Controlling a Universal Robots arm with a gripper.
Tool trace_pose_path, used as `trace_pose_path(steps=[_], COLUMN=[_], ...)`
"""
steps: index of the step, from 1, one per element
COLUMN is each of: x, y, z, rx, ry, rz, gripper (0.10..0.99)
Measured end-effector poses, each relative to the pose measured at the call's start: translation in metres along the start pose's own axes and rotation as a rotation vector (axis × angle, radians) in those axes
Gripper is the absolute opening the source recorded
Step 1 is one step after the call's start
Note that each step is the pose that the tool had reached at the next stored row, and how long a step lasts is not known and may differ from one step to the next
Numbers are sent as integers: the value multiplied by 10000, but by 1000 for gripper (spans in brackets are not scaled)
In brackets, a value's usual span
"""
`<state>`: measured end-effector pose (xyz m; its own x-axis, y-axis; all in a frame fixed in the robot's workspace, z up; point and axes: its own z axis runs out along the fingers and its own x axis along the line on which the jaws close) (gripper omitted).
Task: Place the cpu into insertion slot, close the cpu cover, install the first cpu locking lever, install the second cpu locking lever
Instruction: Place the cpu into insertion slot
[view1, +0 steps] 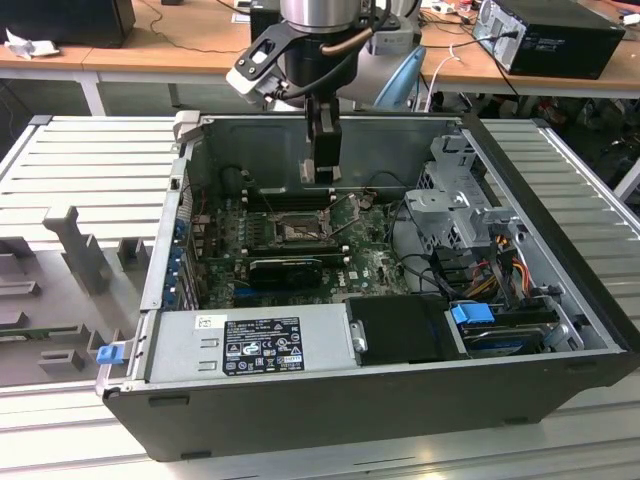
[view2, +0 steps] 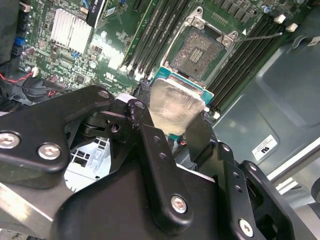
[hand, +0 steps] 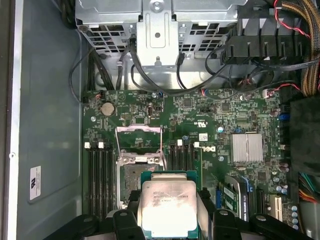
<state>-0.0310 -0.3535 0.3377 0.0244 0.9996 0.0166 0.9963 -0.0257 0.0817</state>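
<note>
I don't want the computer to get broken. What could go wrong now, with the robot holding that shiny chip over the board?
The hand pinches the chip only by its edges, above the board, so it might slip and fall. The chip is not lined up over the open socket yet; lowered crooked, it could scrape it. The memory slots sit close beside the socket, so the hand might bump them.
</note>
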Motion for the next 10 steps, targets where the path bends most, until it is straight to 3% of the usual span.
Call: trace_pose_path(steps=[10], x=[-2], y=[-8], z=[95], rx=[0], ry=[1], rz=[0], gripper=[525])
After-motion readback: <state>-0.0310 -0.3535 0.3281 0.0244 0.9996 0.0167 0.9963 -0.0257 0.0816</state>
